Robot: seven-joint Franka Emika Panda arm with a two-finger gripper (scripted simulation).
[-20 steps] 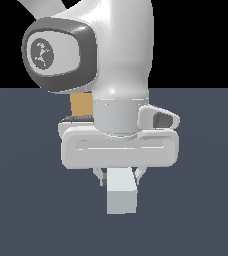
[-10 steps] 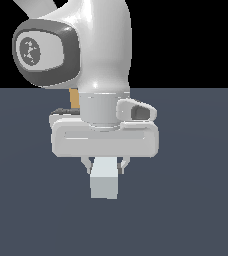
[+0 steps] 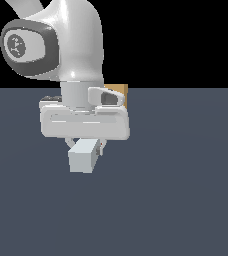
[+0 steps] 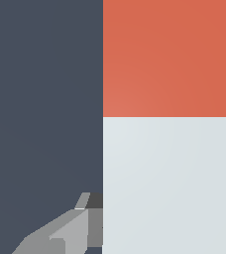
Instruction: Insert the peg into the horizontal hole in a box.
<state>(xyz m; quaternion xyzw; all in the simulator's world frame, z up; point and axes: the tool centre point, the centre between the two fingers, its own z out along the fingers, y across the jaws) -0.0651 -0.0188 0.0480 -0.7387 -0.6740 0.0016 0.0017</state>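
My gripper (image 3: 86,149) is shut on the peg (image 3: 82,159) and holds it above the dark floor. In the exterior view the peg's pale square end faces the camera. In the wrist view the peg fills much of the picture, with its pale part (image 4: 169,183) and its orange-red end (image 4: 169,54). One grey finger (image 4: 65,233) shows beside it. The tan box (image 3: 120,94) is mostly hidden behind the arm; only a sliver shows at the exterior view's right of the wrist. The hole is hidden.
The dark grey floor (image 3: 186,190) spreads all around. The white arm (image 3: 71,45) rises above the gripper and blocks the view of most of the box.
The arm with the peg has moved toward the exterior view's left and slightly upward. The box sliver earlier showed at the arm's left and now shows at its right.
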